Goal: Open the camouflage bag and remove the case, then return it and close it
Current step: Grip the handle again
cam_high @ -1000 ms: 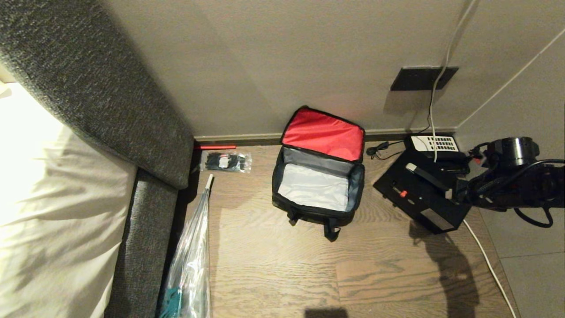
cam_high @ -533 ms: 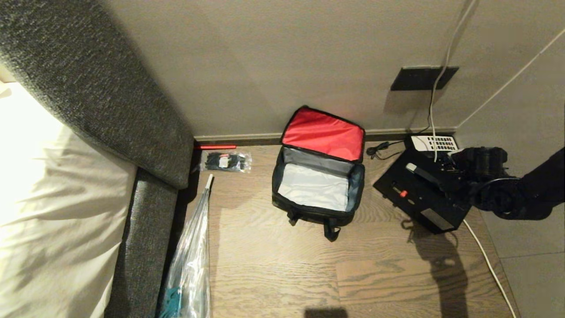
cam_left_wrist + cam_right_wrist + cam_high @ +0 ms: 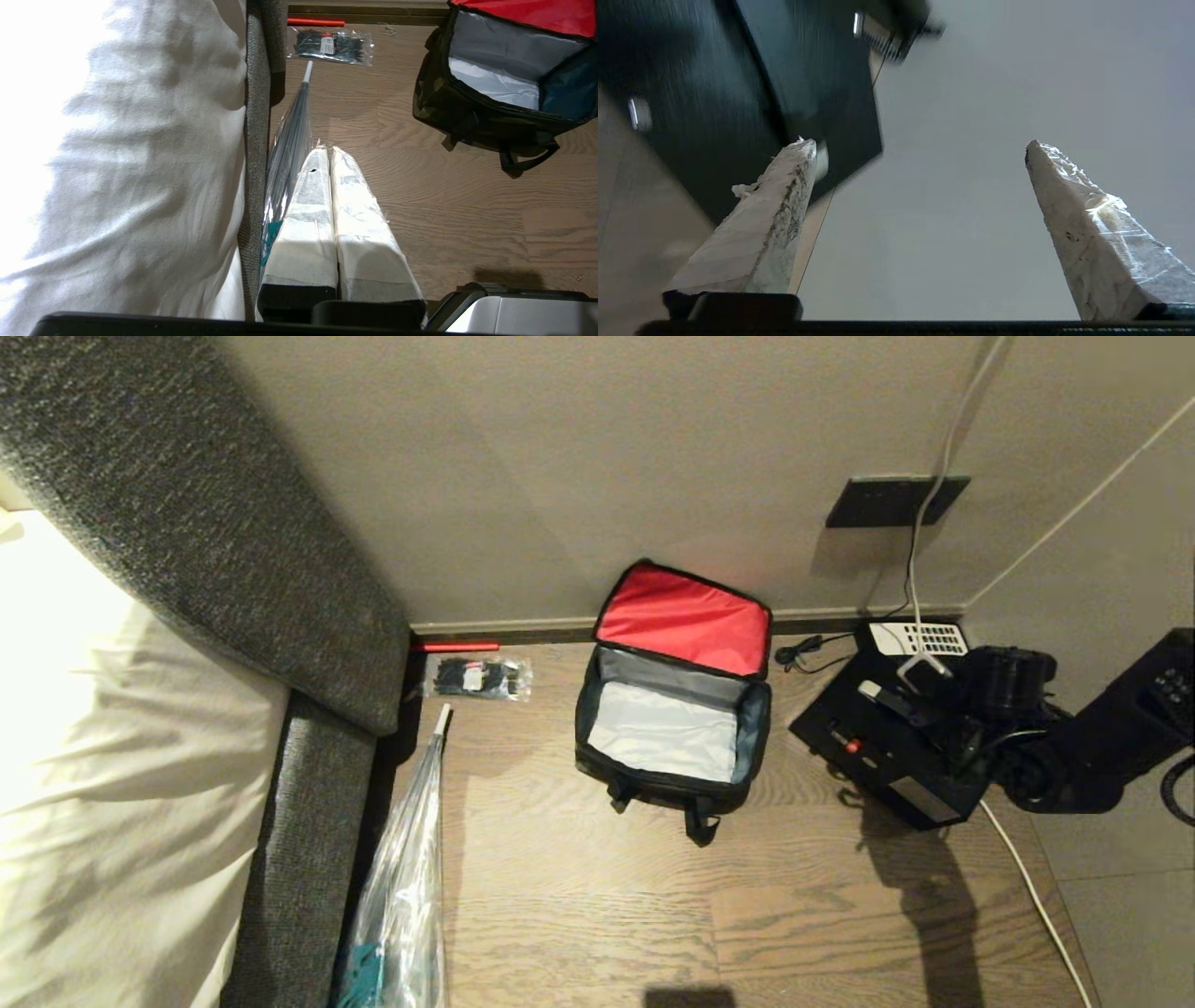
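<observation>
Centrally on the wooden floor (image 3: 579,896), the camouflage bag (image 3: 668,775) stands unzipped against the wall, its red-lined lid (image 3: 684,619) tipped back and its pale interior showing nothing inside. To the bag's right, apart from it, the case (image 3: 864,742) lies on the floor with its handle and small red latch (image 3: 851,745) uppermost; a telephone with a white keypad (image 3: 918,638) sits just behind it. The right gripper (image 3: 920,154) is at the case's far end, beside the handle, its two taped fingers (image 3: 1083,219) spread wide with nothing between them. The left gripper (image 3: 329,154) hangs apart over the floor beside a folded umbrella (image 3: 287,144), fingers pressed together and holding nothing. A packet of cable ties (image 3: 476,677) lies near the bed's grey base (image 3: 299,821).
</observation>
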You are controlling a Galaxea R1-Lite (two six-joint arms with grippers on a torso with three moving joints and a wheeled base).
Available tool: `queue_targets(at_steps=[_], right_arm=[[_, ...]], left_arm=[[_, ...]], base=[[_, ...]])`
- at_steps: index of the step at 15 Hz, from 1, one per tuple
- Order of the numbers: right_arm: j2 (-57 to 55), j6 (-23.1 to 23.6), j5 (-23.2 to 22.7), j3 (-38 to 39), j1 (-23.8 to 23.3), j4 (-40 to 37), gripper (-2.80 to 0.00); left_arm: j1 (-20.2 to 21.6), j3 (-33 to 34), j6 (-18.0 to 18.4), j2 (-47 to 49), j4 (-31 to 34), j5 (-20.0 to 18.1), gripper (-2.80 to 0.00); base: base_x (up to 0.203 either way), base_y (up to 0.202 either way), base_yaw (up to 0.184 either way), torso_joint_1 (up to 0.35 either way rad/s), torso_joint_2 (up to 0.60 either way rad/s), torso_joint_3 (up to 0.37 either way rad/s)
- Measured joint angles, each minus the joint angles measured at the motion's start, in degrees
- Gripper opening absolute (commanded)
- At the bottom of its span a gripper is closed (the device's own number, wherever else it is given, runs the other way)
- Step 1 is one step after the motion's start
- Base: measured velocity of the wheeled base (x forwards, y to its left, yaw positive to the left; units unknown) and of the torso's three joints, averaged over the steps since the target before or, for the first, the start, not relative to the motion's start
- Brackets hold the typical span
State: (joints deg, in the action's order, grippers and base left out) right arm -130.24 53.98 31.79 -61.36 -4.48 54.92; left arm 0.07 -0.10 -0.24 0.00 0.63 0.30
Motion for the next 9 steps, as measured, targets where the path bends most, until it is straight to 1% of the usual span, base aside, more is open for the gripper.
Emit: queue_targets(at_steps=[1,2,3,4,6,9], right_arm=[[-1.86,2.22,1.29,-1.27,0.47,3.35,0.0],[-3.85,5.45,2.87,-2.8,0.61,6.79,0.0],[-6.0,8.56,4.95,-5.03,0.87,10.1,0.0],[-8.17,10.56,7.4,-7.57,1.4,13.15,0.0],[-11.42,13.06,12.5,-10.82,3.35,17.68,0.0],[-13.74,13.55,14.74,-11.56,4.89,18.29,0.0]], left_arm=[[0.0,0.0,0.0,0.0,-0.03,0.0,-2.8],[0.0,0.0,0.0,0.0,-0.01,-0.01,-2.8],[0.0,0.0,0.02,0.0,-0.01,0.02,-2.8],[0.0,0.0,0.0,0.0,-0.01,0.02,-2.8],[0.0,0.0,0.0,0.0,-0.03,0.0,-2.8],[-0.02,0.0,0.0,0.0,-0.03,0.02,-2.8]], base=[[0.0,0.0,0.0,0.0,0.0,0.0],[0.0,0.0,0.0,0.0,0.0,0.0],[0.0,0.0,0.0,0.0,0.0,0.0],[0.0,0.0,0.0,0.0,0.0,0.0],[0.0,0.0,0.0,0.0,0.0,0.0],[0.0,0.0,0.0,0.0,0.0,0.0]])
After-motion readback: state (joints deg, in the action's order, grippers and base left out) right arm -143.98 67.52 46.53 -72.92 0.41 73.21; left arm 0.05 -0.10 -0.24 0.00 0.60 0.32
